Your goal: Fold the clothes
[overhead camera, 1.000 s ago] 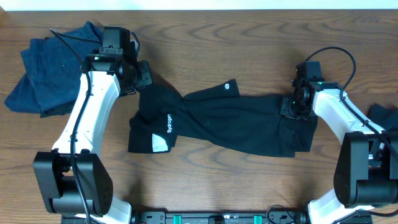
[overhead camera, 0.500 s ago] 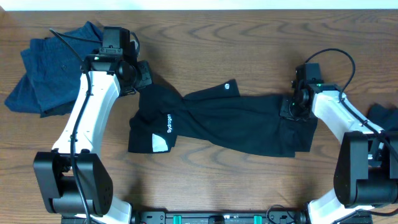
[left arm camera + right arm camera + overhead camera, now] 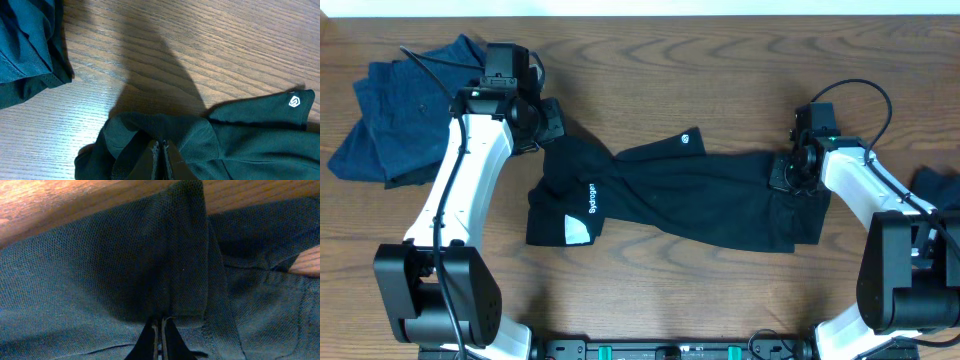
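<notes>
- Since a second ago we see almost no change: both arms keep the same reach, and the black shirt (image 3: 670,195) lies as it did, stretched across the middle of the table (image 3: 720,60).
- The left arm rises from the near edge and bends toward the far-left corner. Its left gripper (image 3: 550,128) is clenched on the shirt's bunched end (in the wrist view the fingertips are pinched together in the fabric).
- The right arm angles in from the right edge. The right gripper (image 3: 782,176) sits low on the shirt's other end, pinching a folded hem.
- A blue garment (image 3: 400,105) is heaped at the far-left corner, apart from the shirt.
</notes>
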`<state>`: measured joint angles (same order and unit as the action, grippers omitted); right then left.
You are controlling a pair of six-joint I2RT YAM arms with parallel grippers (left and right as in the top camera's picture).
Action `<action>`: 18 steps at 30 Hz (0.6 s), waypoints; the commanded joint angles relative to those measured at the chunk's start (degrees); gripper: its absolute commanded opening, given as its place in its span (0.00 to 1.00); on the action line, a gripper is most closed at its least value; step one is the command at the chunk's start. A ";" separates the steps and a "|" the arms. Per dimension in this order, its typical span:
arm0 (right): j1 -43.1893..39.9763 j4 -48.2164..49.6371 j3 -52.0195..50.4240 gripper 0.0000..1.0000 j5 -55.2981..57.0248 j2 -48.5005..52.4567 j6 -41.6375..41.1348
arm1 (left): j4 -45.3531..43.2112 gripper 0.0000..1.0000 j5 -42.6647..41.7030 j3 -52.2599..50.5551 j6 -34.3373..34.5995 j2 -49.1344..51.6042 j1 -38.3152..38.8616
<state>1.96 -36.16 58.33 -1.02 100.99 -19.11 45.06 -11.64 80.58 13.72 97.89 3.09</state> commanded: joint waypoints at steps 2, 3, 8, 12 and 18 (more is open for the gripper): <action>0.22 -1.64 0.55 0.01 0.81 -0.24 -0.81 | 0.33 0.06 0.11 0.20 0.52 0.02 -0.13; 0.20 -2.51 1.07 0.01 0.81 -0.70 -0.81 | 0.33 0.06 0.11 0.20 0.52 0.02 -0.13; 0.20 -6.67 5.35 0.01 0.83 -5.20 -0.79 | 0.33 0.06 0.13 0.20 0.52 0.02 -0.13; 0.20 -6.71 6.51 0.01 1.18 -9.09 -0.79 | 0.33 0.06 0.11 0.20 0.52 0.02 -0.13; 0.15 -8.90 6.45 0.01 1.70 -9.22 -0.76 | 0.33 0.06 0.11 0.20 0.52 0.02 -0.13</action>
<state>1.96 -44.10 64.42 -0.56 91.26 -19.11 45.10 -11.64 80.58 13.74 97.89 3.09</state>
